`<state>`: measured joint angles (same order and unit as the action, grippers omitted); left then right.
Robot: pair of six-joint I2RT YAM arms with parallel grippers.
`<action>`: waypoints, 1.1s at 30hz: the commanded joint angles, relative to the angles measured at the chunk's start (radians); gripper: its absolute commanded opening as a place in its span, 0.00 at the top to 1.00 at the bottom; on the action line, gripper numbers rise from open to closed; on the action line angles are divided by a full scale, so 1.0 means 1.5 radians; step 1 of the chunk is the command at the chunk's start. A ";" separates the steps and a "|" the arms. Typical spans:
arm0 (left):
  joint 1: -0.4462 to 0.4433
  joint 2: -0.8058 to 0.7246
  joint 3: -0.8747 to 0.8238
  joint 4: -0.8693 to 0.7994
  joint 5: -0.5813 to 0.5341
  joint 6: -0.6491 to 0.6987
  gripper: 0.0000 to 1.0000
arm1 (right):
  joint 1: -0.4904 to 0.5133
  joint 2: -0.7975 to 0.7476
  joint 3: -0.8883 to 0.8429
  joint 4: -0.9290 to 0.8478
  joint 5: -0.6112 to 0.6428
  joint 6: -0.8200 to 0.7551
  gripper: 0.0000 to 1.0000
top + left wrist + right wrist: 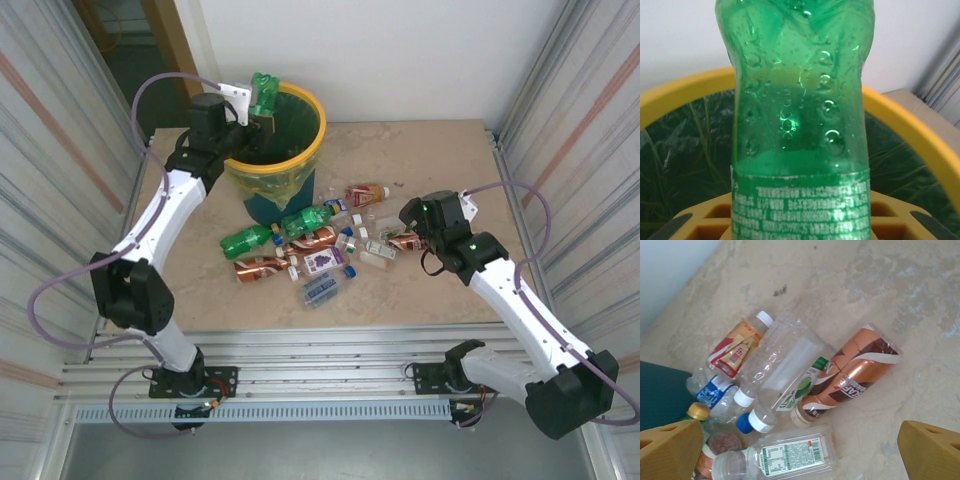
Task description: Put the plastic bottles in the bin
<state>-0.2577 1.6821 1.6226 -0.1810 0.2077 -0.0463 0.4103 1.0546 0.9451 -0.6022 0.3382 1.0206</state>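
At the far left of the table [430,160], the left gripper [248,118] is clamped tight on a green bottle [265,95] and holds it upright over the back-left rim of the bin [316,140]. From the left wrist, that bottle [800,125] stands between the yellow fingers [705,222], with the bin's rim [680,95] and its greenish liner [685,150] behind it.

Just in front of the bin lies the pile of loose bottles [305,250], among them two green ones, brown ones and several clear ones, crowded and touching. Over the pile's right end hangs the right gripper [410,236], its jaws spread wide and holding nothing. Its wrist camera looks down between the fingers [670,447] on a copper-brown bottle [855,370] lying against a clear bottle [785,365].

The tabletop is beige and marbled. Corrugated metal panels [50,150] close both sides, a white wall [400,50] the back.
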 commanded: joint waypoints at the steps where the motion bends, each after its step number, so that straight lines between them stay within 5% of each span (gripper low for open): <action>1: 0.018 0.021 0.045 -0.031 0.033 0.003 0.83 | -0.019 0.011 -0.013 -0.019 -0.022 0.032 0.02; 22: 0.039 0.132 0.089 -0.083 0.062 -0.001 0.68 | -0.118 0.114 -0.095 0.088 -0.122 0.027 0.02; 33: 0.039 0.131 0.082 -0.083 0.059 -0.001 0.47 | -0.131 0.185 -0.089 0.143 -0.160 0.021 0.01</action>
<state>-0.2039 1.8732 1.7363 -0.2878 0.2813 -0.0498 0.2218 1.3090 0.8089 -0.4160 0.1211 1.0626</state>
